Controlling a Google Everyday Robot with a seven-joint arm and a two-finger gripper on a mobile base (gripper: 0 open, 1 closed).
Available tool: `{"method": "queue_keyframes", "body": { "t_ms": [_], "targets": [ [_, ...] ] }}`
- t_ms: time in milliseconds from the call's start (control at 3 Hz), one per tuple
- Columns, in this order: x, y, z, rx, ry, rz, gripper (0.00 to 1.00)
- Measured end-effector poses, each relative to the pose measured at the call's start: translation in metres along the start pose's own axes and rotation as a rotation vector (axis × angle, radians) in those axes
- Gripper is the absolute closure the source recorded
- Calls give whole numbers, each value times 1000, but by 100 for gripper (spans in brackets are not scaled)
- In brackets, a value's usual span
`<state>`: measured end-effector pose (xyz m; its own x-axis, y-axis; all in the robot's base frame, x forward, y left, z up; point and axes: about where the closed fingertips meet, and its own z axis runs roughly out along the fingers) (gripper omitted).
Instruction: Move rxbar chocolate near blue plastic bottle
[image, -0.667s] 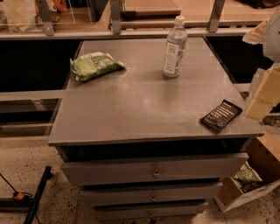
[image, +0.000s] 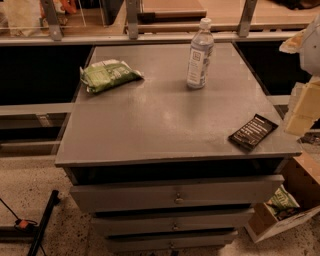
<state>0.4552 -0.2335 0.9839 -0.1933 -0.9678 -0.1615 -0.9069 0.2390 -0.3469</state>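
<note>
The rxbar chocolate (image: 253, 132) is a flat dark wrapper with white text, lying near the front right corner of the grey cabinet top (image: 165, 120). The blue plastic bottle (image: 200, 54) stands upright with a white cap at the back, right of centre, well apart from the bar. My gripper (image: 303, 109) shows as pale yellowish and white parts at the right edge of the camera view, just right of the bar and beyond the cabinet's edge. It holds nothing that I can see.
A crinkled green snack bag (image: 107, 75) lies at the back left of the top. Drawers (image: 175, 196) are below the front edge. A cardboard box (image: 280, 210) with a green bag stands on the floor at the right. A railing (image: 150, 35) runs behind.
</note>
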Motion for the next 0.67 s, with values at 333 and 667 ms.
{"method": "queue_keyframes", "body": {
  "t_ms": [333,667],
  "targets": [
    [30,-20,33,-15,34,-80,0],
    [48,-32,66,-74,40,-219,0]
  ]
}}
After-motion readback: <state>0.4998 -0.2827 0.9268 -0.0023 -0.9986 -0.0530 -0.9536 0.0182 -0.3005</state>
